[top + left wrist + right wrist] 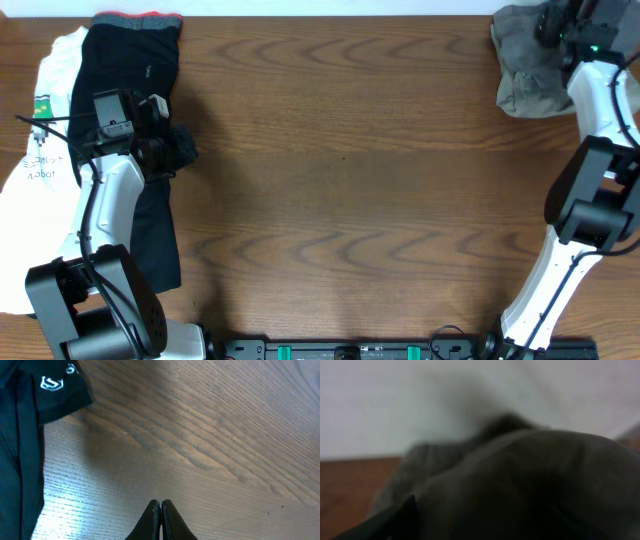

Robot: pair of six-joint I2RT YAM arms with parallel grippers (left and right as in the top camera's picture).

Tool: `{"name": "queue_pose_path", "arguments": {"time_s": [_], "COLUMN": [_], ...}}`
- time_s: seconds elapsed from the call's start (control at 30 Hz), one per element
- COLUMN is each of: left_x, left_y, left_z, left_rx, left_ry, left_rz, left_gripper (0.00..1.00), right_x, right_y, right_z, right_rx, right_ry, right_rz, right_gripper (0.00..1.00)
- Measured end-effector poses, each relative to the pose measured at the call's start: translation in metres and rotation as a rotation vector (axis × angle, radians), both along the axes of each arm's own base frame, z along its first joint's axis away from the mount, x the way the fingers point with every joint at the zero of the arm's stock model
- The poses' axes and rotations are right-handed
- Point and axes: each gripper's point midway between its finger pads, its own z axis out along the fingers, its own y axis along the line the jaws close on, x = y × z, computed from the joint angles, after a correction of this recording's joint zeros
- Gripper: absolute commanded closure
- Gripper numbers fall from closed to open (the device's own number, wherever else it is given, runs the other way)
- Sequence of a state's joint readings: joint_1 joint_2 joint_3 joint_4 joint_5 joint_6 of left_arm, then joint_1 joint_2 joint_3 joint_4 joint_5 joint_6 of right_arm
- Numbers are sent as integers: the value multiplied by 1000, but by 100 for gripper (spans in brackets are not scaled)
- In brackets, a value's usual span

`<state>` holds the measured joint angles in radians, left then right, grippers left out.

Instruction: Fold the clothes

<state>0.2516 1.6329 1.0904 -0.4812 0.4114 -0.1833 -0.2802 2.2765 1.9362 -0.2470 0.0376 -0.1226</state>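
Crumpled mid-grey shorts [522, 65] lie at the table's far right corner. My right gripper [553, 27] is moving above the table at them. In the right wrist view the blurred grey cloth [520, 480] fills the lower part of the frame. One finger [400, 517] stands far to the left and the other is hidden by cloth, so the jaws are wide with fabric between them. Long black trousers [135, 90] with a red-grey waistband lie at the left, partly over a white printed T-shirt [40, 150]. My left gripper [160, 507] is shut and empty over bare wood beside the trousers [20, 445].
The wooden table [350, 180] spreads between the two arms. The left arm's white link [110, 200] lies over the trousers. The right arm [590, 180] reaches along the right edge to the far corner. A white wall [420, 400] rises behind the shorts.
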Motion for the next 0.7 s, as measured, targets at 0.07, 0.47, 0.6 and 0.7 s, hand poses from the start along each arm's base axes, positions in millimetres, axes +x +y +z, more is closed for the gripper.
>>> {"name": "queue_pose_path", "arguments": {"time_s": [0.07,0.47,0.6,0.7], "left_x": [0,1,1,1], "left_y": [0,0,0,1], "left_z": [0,0,0,0], "left_rx": [0,2,2,5], "left_ry": [0,-6,-6,-5], "left_rz": [0,0,0,2], "left_gripper": [94,94,94,94], "right_x": [-22,-104,-107,-106], "right_y": [-5,-51,-60,-64], "right_z": [-15,-62,-71,-78], "right_rx": [59,257,280,288], "right_ry": [99,350,354,348], "right_rz": [-38,-243,-251,-250], "right_gripper": [35,36,36,37]}}
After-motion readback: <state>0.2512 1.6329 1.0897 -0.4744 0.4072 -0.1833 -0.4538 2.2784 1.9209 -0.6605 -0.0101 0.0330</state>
